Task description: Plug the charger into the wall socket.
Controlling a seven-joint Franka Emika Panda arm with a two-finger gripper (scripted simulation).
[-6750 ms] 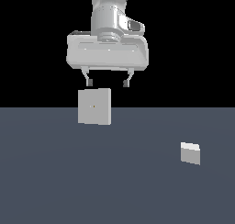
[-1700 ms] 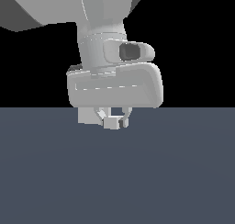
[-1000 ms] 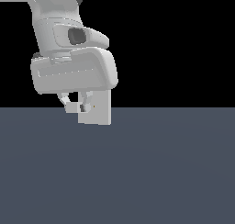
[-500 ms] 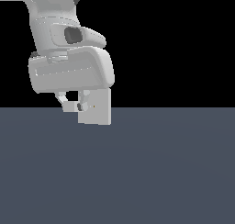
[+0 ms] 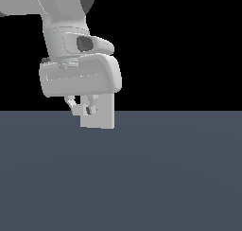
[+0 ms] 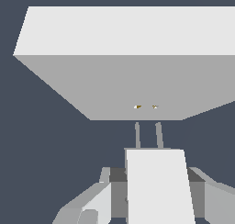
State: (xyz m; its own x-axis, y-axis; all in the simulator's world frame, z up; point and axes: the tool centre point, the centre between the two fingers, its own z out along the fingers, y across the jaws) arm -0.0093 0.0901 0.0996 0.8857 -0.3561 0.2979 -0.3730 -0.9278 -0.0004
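In the wrist view my gripper (image 6: 156, 191) is shut on the charger (image 6: 158, 172), a light-grey block with a whiter top face. Its two thin prongs (image 6: 148, 135) point at the wall socket (image 6: 133, 76), a large flat light-grey plate. The prong tips lie just short of two small yellowish holes (image 6: 146, 107) in the plate's face. A finger (image 6: 94, 202) shows on each side of the block. In the exterior view the gripper (image 5: 82, 109) hangs in front of the upright wall socket (image 5: 105, 114) and covers its left part. The charger is barely visible there between the fingers.
A dark blue-grey floor (image 5: 156, 178) spreads below the plate, with a black background behind. The arm's bulky white hand (image 5: 80, 76) hides the top of the socket in the exterior view.
The hand carried the charger to the exterior view's left, up to the socket. In the last half second it shifted a little right and down and turned slightly.
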